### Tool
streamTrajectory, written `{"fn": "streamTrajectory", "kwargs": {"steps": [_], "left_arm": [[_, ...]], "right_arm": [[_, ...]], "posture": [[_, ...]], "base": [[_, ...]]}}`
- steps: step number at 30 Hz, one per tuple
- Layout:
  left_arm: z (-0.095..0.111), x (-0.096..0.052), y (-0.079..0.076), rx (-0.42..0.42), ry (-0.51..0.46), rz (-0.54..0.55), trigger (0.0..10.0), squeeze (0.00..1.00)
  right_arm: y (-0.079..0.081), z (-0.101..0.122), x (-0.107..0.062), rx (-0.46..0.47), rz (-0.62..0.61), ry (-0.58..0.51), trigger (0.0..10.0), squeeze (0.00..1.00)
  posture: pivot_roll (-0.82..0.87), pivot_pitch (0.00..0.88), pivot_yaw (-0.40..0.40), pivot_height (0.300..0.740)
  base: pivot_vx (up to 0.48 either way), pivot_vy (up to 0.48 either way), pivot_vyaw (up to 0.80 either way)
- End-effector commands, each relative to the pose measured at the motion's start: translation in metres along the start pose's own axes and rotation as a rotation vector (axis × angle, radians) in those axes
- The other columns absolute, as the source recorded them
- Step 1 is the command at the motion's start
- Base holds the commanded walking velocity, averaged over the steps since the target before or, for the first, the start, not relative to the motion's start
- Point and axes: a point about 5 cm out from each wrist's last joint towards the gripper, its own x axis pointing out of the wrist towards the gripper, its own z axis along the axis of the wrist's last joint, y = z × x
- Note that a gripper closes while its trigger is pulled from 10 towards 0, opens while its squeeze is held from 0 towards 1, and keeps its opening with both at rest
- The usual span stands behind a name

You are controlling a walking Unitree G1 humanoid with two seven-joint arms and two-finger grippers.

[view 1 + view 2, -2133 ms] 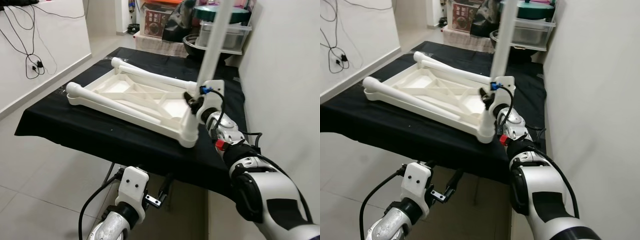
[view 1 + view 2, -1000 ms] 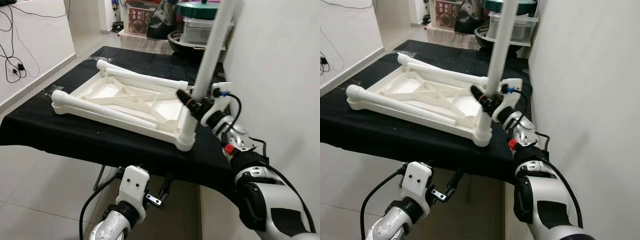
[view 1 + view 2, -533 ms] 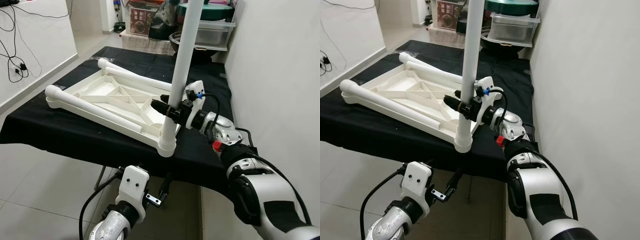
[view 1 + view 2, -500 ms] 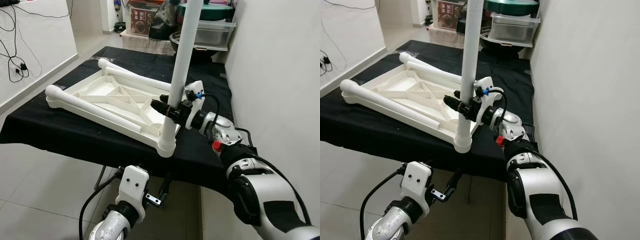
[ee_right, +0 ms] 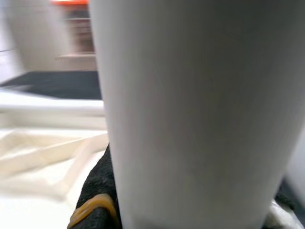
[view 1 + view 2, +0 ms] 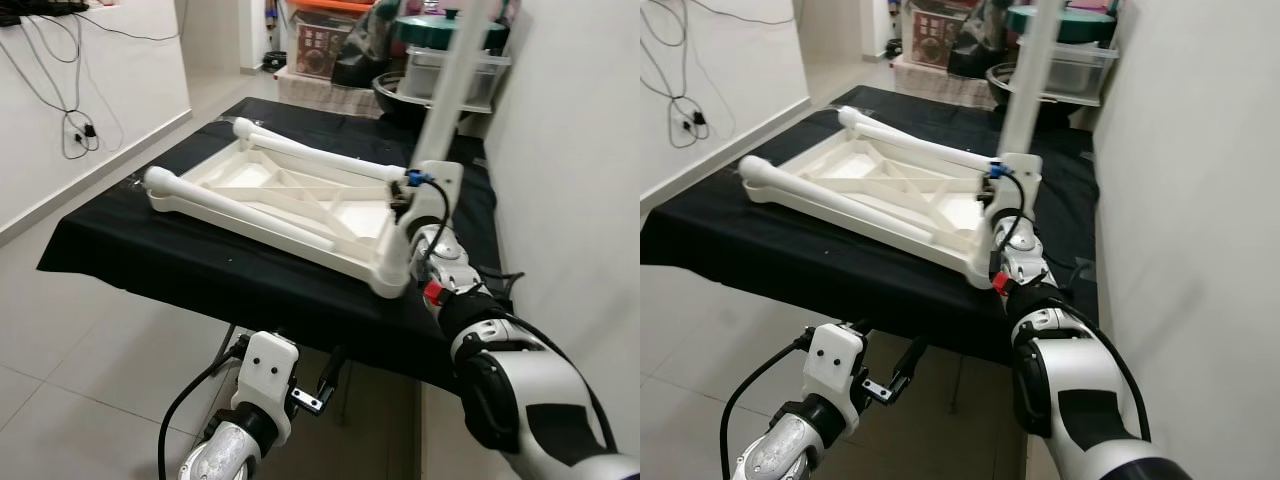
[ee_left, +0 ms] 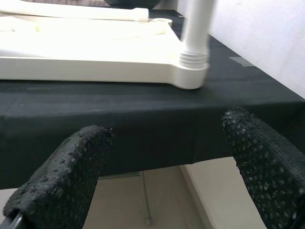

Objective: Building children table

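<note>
An upside-down white plastic children's table top (image 6: 275, 200) lies flat on a surface covered with black cloth (image 6: 150, 260), its ribbed underside facing up. A long white plastic table leg (image 6: 445, 95) stands nearly upright in the corner socket nearest the robot's right side. The right tool (image 6: 400, 205) sits low on this leg, just above the socket, its black fingers (image 5: 95, 200) clamped around the tube. Two more white legs (image 6: 310, 155) lie flat along the top's long edges. The left tool (image 7: 167, 167) is held level in front of the surface's front edge, its fingers apart and holding nothing. Half a second ago the right arm reached in from the side and the leg stood straighter; now the leg tilts slightly away and the head camera has shifted.
</note>
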Motion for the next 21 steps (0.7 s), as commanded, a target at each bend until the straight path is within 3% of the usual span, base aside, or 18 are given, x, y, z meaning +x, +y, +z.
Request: {"fn": "streamTrajectory", "kwargs": {"steps": [1, 3, 4, 6, 9, 10, 14, 15, 16, 18, 20, 21], "left_arm": [[-0.005, 0.000, 0.000, 0.002, 0.019, -0.001, 10.0, 0.00], [-0.005, 0.000, 0.000, 0.004, 0.019, -0.002, 10.0, 0.00], [-0.006, 0.000, 0.000, 0.005, 0.020, -0.002, 10.0, 0.00], [-0.006, 0.000, 0.000, 0.005, 0.020, -0.002, 10.0, 0.00], [-0.006, 0.001, 0.000, 0.005, 0.019, -0.003, 10.0, 0.00], [-0.006, 0.000, 0.000, 0.003, 0.020, -0.003, 10.0, 0.00], [-0.007, 0.000, -0.001, 0.001, 0.020, -0.002, 10.0, 0.00], [-0.006, 0.000, -0.001, 0.000, 0.020, -0.002, 10.0, 0.00], [-0.006, 0.000, -0.001, 0.000, 0.020, -0.002, 10.0, 0.00], [-0.006, 0.000, -0.001, -0.001, 0.018, -0.002, 10.0, 0.00], [-0.006, 0.001, -0.001, -0.001, 0.018, -0.002, 10.0, 0.00], [-0.005, 0.001, -0.001, -0.002, 0.018, -0.003, 10.0, 0.00]], "right_arm": [[-0.021, -0.027, -0.004, -0.004, -0.153, 0.110, 0.0, 0.00], [-0.017, -0.028, -0.007, 0.008, -0.179, 0.108, 0.0, 0.00], [-0.007, -0.024, -0.009, 0.017, -0.130, 0.079, 10.0, 0.00], [-0.007, -0.024, -0.009, 0.017, -0.130, 0.079, 10.0, 0.00], [0.009, -0.017, -0.011, 0.023, -0.023, 0.022, 10.0, 0.00], [0.013, -0.012, -0.012, 0.018, 0.016, -0.030, 10.0, 1.00], [0.015, -0.005, -0.012, 0.028, 0.054, -0.087, 10.0, 1.00], [0.020, 0.003, -0.012, 0.097, 0.234, -0.132, 10.0, 0.00], [0.020, 0.003, -0.012, 0.097, 0.234, -0.132, 10.0, 0.00], [0.021, 0.008, -0.011, 0.171, 0.385, -0.137, 10.0, 0.00], [0.020, 0.009, -0.010, 0.208, 0.429, -0.127, 10.0, 0.00], [0.021, 0.008, -0.010, 0.258, 0.531, -0.091, 10.0, 0.00]], "posture": [[0.08, 0.026, -0.102, 0.740], [0.09, 0.021, -0.101, 0.740], [0.08, 0.015, -0.101, 0.740], [0.08, 0.015, -0.101, 0.740], [0.08, 0.010, -0.100, 0.740], [0.08, 0.009, -0.102, 0.740], [0.08, 0.010, -0.102, 0.740], [0.08, 0.015, -0.101, 0.740], [0.08, 0.015, -0.101, 0.740], [0.08, 0.016, -0.103, 0.740], [0.08, 0.019, -0.102, 0.740], [0.08, 0.019, -0.102, 0.740]], "base": [[0.000, 0.000, 0.00], [0.000, 0.000, 0.00], [0.000, 0.000, 0.00], [0.000, 0.000, 0.00], [0.000, 0.000, 0.00], [0.000, 0.000, 0.00], [0.000, 0.000, 0.00], [0.000, 0.000, 0.00], [0.000, 0.000, 0.00], [0.000, 0.000, 0.00], [0.000, 0.000, 0.00], [0.000, 0.000, 0.00]]}}
